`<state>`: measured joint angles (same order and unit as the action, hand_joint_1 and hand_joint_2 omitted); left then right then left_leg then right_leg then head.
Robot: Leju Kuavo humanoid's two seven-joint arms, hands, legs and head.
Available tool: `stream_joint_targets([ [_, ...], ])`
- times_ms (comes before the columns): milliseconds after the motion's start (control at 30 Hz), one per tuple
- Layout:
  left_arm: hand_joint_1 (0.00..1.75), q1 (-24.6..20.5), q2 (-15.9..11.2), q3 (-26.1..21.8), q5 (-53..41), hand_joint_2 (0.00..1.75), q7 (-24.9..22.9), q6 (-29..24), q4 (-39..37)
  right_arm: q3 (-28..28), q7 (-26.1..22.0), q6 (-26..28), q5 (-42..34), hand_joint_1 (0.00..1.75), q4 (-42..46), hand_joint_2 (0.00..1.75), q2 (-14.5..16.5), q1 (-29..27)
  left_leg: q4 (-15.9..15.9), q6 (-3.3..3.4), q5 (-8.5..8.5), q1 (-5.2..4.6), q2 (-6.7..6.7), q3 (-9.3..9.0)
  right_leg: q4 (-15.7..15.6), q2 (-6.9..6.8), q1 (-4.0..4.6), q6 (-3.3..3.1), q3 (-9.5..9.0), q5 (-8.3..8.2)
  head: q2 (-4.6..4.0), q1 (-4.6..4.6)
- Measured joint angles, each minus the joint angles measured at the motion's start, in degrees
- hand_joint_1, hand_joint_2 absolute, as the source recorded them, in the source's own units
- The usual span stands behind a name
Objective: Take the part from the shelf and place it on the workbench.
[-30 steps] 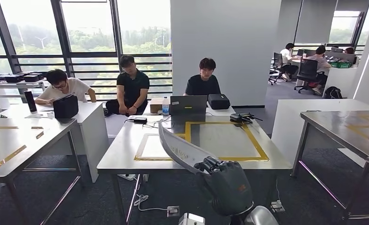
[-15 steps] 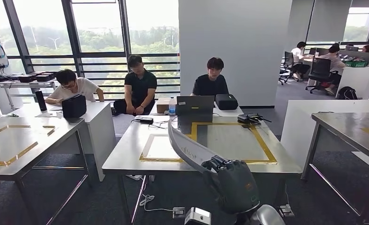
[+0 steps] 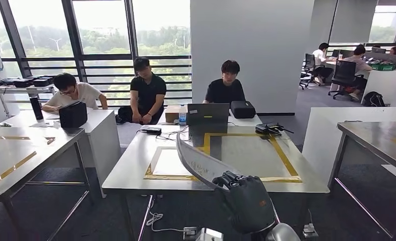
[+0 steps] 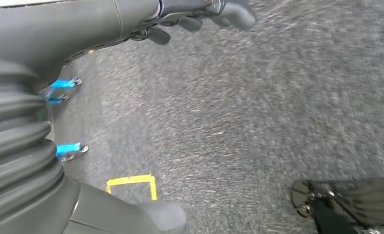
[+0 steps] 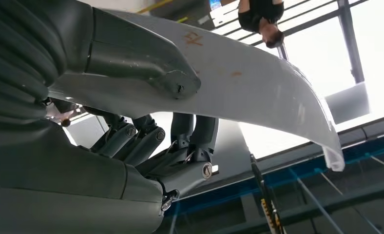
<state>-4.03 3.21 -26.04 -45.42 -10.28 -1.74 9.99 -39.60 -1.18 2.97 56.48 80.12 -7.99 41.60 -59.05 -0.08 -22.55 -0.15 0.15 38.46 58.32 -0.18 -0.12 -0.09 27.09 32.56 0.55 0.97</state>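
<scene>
We saw our right hand (image 3: 245,200) clamped around the long pale curved part (image 3: 198,163), which rose from it over the tabletop (image 3: 135,168) ahead; our left hand (image 4: 214,12) hung empty, fingers loosely apart.

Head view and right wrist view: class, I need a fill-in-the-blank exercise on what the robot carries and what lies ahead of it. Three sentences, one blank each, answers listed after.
1. The long white curved part is held by the robot's ____ hand.
2. On the workbench ahead, the rectangles are outlined in tape of ____ colour.
3. The laptop stands at the workbench's far edge, in front of a seated person dressed in ____.

Missing words: right; yellow; black
</scene>
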Motion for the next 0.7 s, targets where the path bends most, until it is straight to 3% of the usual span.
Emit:
stream_joint_targets([
  [67, 0.0, 0.2, 0.04, -0.09, 0.05, 1.75, 0.39, -0.04, 0.01, -0.05, -0.08, -0.03, 0.17, 1.75, 0.01, 1.75, 0.09, -0.03, 0.63, 0.74, -0.61, 0.2, -0.23, -1.07, 2.93, 0.04, -0.03, 0.56, 1.17, -1.35, 0.01, 0.04],
  [133, 0.0, 0.31, 0.04, -0.16, 0.12, 1.75, 0.8, -0.06, 0.02, -0.16, -0.16, -0.06, 0.3, 1.75, 0.01, 1.75, 0.13, 0.02, 1.18, 1.28, -1.45, 0.33, -0.46, -2.5, 9.39, 0.16, -0.13, 0.89, 5.43, -1.98, 0.0, 0.13],
  [200, 0.0, 0.36, 0.04, -0.35, 0.19, 1.75, 1.07, -0.09, 0.02, -0.37, -0.17, -0.1, 0.33, 1.75, -0.02, 1.75, 0.13, -0.23, 1.27, 1.51, -2.69, 0.31, -0.74, -3.91, 15.22, 0.21, -0.17, 1.25, 10.53, 0.77, -0.01, 0.21],
  [233, 0.0, 0.47, 0.04, -0.47, 0.25, 1.75, 1.12, -0.11, 0.02, -0.47, -0.17, -0.11, 0.34, 1.75, -0.04, 1.75, 0.13, -0.46, 1.27, 1.51, -3.39, 0.3, -0.91, -4.73, 16.47, 0.21, -0.18, 1.39, 12.45, 2.5, -0.01, 0.26],
  [267, 0.0, 0.61, 0.05, -0.57, 0.3, 1.75, 1.14, -0.13, 0.01, -0.56, -0.16, -0.13, 0.34, 1.75, -0.08, 1.75, 0.13, -0.66, 1.27, 1.44, -4.14, 0.29, -1.07, -5.69, 16.28, 0.21, -0.21, 1.42, 13.7, 3.48, -0.01, 0.28],
  [300, 0.0, 0.77, 0.05, -0.65, 0.33, 1.75, 1.15, -0.15, 0.01, -0.65, -0.17, -0.13, 0.35, 1.75, -0.11, 1.75, 0.13, -0.78, 1.26, 1.32, -4.91, 0.29, -1.19, -6.71, 14.41, 0.21, -0.24, 1.37, 14.08, 2.95, -0.01, 0.31],
  [333, 0.0, 0.9, 0.05, -0.67, 0.36, 1.75, 1.17, -0.17, 0.0, -0.74, -0.16, -0.13, 0.35, 1.75, -0.14, 1.75, 0.13, -0.83, 1.26, 1.18, -5.69, 0.3, -1.26, -7.72, 11.23, 0.2, -0.28, 1.28, 13.78, 0.86, -0.01, 0.34],
  [400, 0.0, 1.07, 0.08, -0.72, 0.36, 1.75, 1.22, -0.24, -0.05, -0.91, -0.16, -0.12, 0.35, 1.75, -0.26, 1.75, 0.09, -0.94, 1.15, 0.79, -7.28, 0.27, -1.36, -9.21, 3.91, 0.13, -0.23, 1.01, 12.66, -6.09, -0.02, 0.38],
  [433, 0.0, 1.07, 0.09, -0.75, 0.36, 1.75, 1.22, -0.28, -0.06, -0.98, -0.14, -0.11, 0.36, 1.75, -0.3, 1.75, 0.07, -1.05, 1.15, 0.48, -8.12, 0.29, -1.4, -9.63, 1.65, 0.12, -0.03, 0.75, 12.11, -8.51, -0.02, 0.37],
  [467, 0.0, 1.09, 0.1, -0.78, 0.36, 1.75, 1.23, -0.32, -0.06, -1.01, -0.11, -0.1, 0.37, 1.75, -0.33, 1.75, 0.04, -1.16, 0.93, 0.09, -8.63, 0.33, -1.44, -10.21, 0.41, 0.18, 0.15, 0.37, 11.72, -9.72, -0.02, 0.34],
  [567, 0.0, 1.02, 0.1, -0.85, 0.3, 1.75, 1.12, -0.28, 0.03, -0.96, -0.02, -0.02, 0.4, 1.75, -0.21, 1.75, 0.05, -1.11, -0.26, -1.06, -8.98, 0.52, -1.28, -11.52, -0.07, 0.43, 0.31, -1.06, 9.81, -8.58, -0.01, 0.25],
  [600, 0.0, 0.91, 0.15, -0.86, 0.25, 1.75, 1.04, -0.17, 0.04, -0.92, 0.03, 0.03, 0.4, 1.75, -0.18, 1.75, 0.07, -1.01, -2.13, -1.3, -8.69, 0.55, -1.12, -10.65, -0.1, 0.42, 0.23, -1.44, 8.95, -8.21, -0.01, 0.19],
  [667, 0.0, 0.66, 0.27, -0.86, 0.17, 1.75, 0.86, 0.1, 0.04, -0.89, 0.03, 0.09, 0.43, 1.75, -0.13, 1.75, 0.08, -1.03, -9.25, -1.75, -8.86, 0.62, -0.78, -6.15, -0.14, 0.4, 0.07, -1.84, 7.22, -7.14, -0.01, 0.08],
  [700, 0.0, 0.62, 0.28, -0.86, 0.16, 1.75, 0.77, 0.19, 0.03, -0.88, 0.08, 0.09, 0.43, 1.75, -0.13, 1.75, 0.08, -1.16, -12.87, -1.9, -10.14, 0.63, -0.69, -3.23, -0.14, 0.41, 0.06, -1.91, 6.42, -6.39, -0.01, 0.02],
])
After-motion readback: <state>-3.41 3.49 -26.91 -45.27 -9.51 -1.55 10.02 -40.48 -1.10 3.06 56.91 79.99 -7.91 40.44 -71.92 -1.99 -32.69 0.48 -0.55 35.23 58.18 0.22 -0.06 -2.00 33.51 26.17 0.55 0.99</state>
